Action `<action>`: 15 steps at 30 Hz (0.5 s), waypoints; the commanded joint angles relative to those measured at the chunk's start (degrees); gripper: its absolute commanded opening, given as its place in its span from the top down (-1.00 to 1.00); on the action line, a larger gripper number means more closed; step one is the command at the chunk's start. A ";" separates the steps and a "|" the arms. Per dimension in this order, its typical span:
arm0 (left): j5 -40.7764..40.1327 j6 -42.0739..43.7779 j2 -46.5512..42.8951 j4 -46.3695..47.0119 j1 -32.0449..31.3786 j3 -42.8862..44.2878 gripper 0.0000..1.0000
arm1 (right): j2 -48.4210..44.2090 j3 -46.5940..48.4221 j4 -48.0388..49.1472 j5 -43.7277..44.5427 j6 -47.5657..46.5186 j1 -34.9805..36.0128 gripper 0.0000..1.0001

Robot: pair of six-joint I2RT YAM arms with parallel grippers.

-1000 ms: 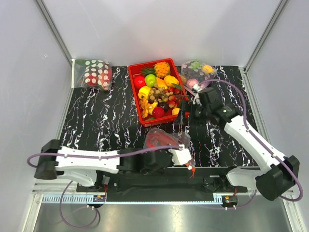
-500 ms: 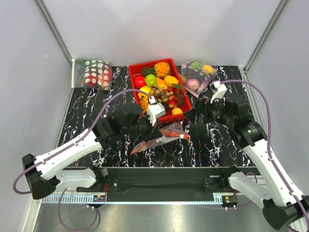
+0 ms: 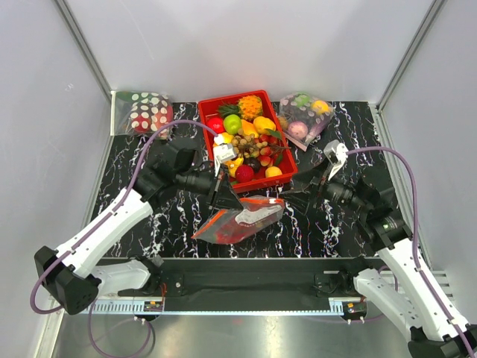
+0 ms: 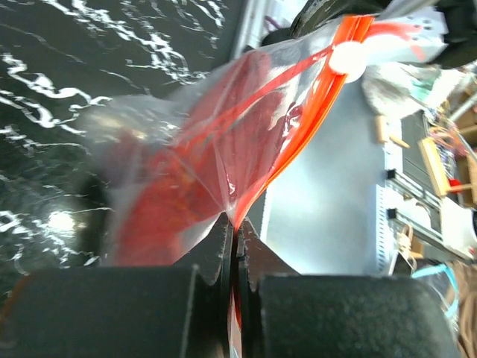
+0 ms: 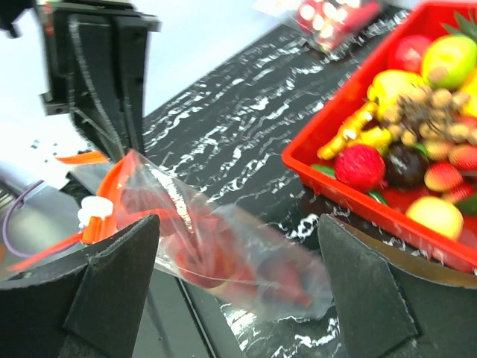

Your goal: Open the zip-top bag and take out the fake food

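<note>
The zip-top bag (image 3: 246, 221) hangs tilted well above the black table, in front of the red basket. My left gripper (image 3: 225, 200) is shut on its orange-red zip strip (image 4: 298, 142), with the strip pinched between the closed fingertips (image 4: 223, 237). A white slider (image 4: 346, 58) sits at the strip's far end. The fake food (image 5: 212, 253) shows as blurred red pieces inside the clear plastic. My right gripper (image 3: 292, 203) points left at the bag's other end, open wide. Its two fingers (image 5: 112, 287) stand either side of the bag (image 5: 246, 261) without touching it.
A red basket (image 3: 287, 176) full of plastic fruit stands right behind the bag. At the table's back left corner lies a white-dotted red bag (image 3: 149, 112). A clear bag of pastel fruits (image 3: 304, 115) lies at the back right. The table's front edge is just in front of the bag.
My left arm has swung from the front edge up and to the left, carrying the bag with it. My right gripper rose beside the basket and now faces the bag, still open.
</note>
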 commanded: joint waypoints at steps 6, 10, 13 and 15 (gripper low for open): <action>8.79 -1.45 -1.48 3.01 0.65 2.25 1.00 | -1.84 -1.06 5.91 -6.16 -2.74 0.02 -0.81; 8.97 -1.02 -2.36 2.31 0.83 2.59 1.00 | -4.21 -1.15 2.67 -2.57 -4.58 0.02 -0.72; 8.44 -0.75 -3.15 1.69 0.82 2.42 1.00 | -6.49 -1.06 0.12 0.69 -5.55 0.02 -0.67; 8.18 -0.31 -3.51 1.34 0.74 2.25 1.00 | -7.81 -0.89 -1.47 1.74 -5.55 0.02 -0.67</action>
